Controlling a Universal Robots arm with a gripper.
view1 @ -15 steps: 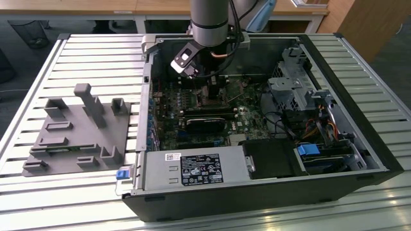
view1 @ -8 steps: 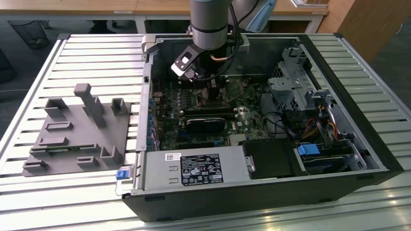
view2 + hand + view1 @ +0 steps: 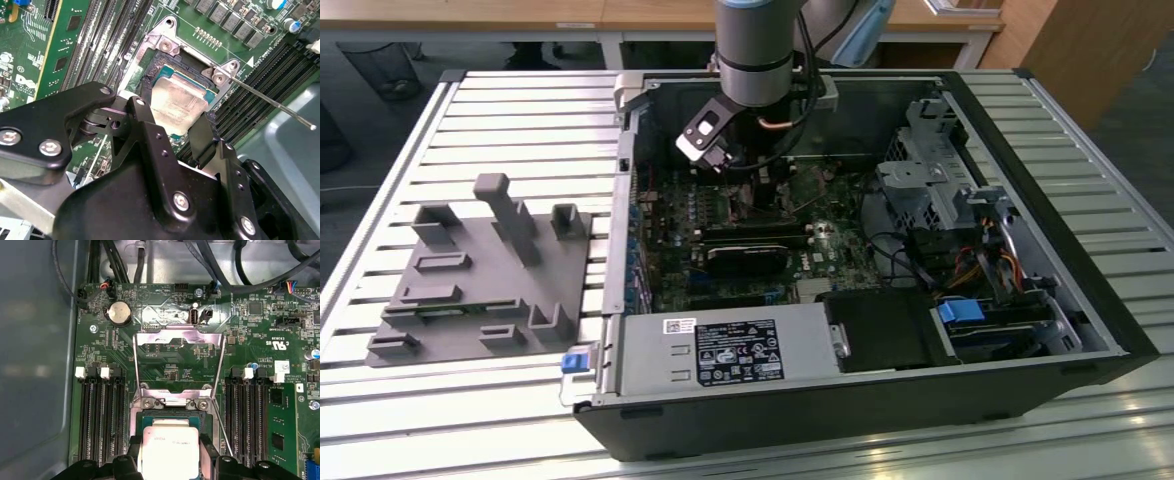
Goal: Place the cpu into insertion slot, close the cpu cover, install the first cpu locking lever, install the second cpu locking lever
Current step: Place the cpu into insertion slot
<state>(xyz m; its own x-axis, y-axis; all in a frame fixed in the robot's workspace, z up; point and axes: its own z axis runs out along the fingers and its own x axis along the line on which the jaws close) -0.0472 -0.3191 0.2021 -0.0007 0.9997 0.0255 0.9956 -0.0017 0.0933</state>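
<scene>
In both wrist views the claw (image 3: 171, 459) (image 3: 172, 117) is clamped on the cpu (image 3: 170, 442) (image 3: 177, 100), one finger on each side, right at the insertion slot (image 3: 159, 60). Whether the cpu is seated I cannot tell. The first wrist view adds the cpu cover (image 3: 180, 335), open beyond the slot. The second wrist view shows a thin lever (image 3: 270, 100) angling away from the slot. The exterior view shows the arm (image 3: 758, 50) inside the computer case (image 3: 854, 410) on the worktop (image 3: 520, 120).

Silvery-beige flat square cpu (image 3: 171, 447) clamped between black gripper (image 3: 170, 464) fingers, over dark square insertion slot (image 3: 150, 419). Thin silvery windowed cpu cover (image 3: 180, 336) swung open. Long black memory slots (image 3: 100, 415) flank, on green circuit board (image 3: 250, 335).
</scene>
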